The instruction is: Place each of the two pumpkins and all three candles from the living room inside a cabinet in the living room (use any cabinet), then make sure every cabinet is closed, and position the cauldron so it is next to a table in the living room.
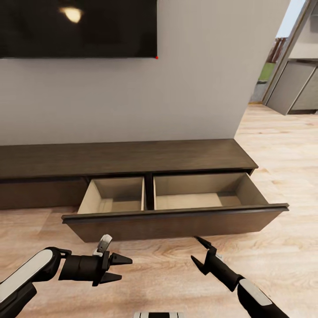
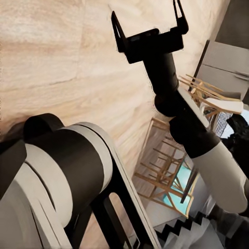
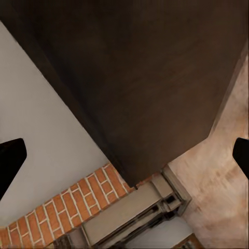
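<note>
The long dark-brown cabinet [image 1: 132, 157] runs along the wall, and its wide drawer [image 1: 176, 223] is pulled out. The drawer's two pale compartments [image 1: 117, 194] are bare inside. My left gripper [image 1: 126, 268] hangs open over the floor, in front of the drawer's left half. My right gripper [image 1: 194, 249] is open too, just short of the drawer front, with nothing between its fingers. The left wrist view looks across at the right gripper [image 2: 146, 13], its fingers spread. Dark wood of the cabinet [image 3: 145, 78] sits close ahead in the right wrist view. The pumpkins, candles and cauldron are out of view.
A black TV [image 1: 79, 26] hangs on the grey wall above the cabinet. Light wooden floor [image 1: 282, 145] extends to the right toward grey kitchen cupboards [image 1: 296, 88]. Wooden chairs [image 2: 207, 93] appear beyond the right arm. A brick fireplace surround [image 3: 67, 207] shows past the cabinet's end.
</note>
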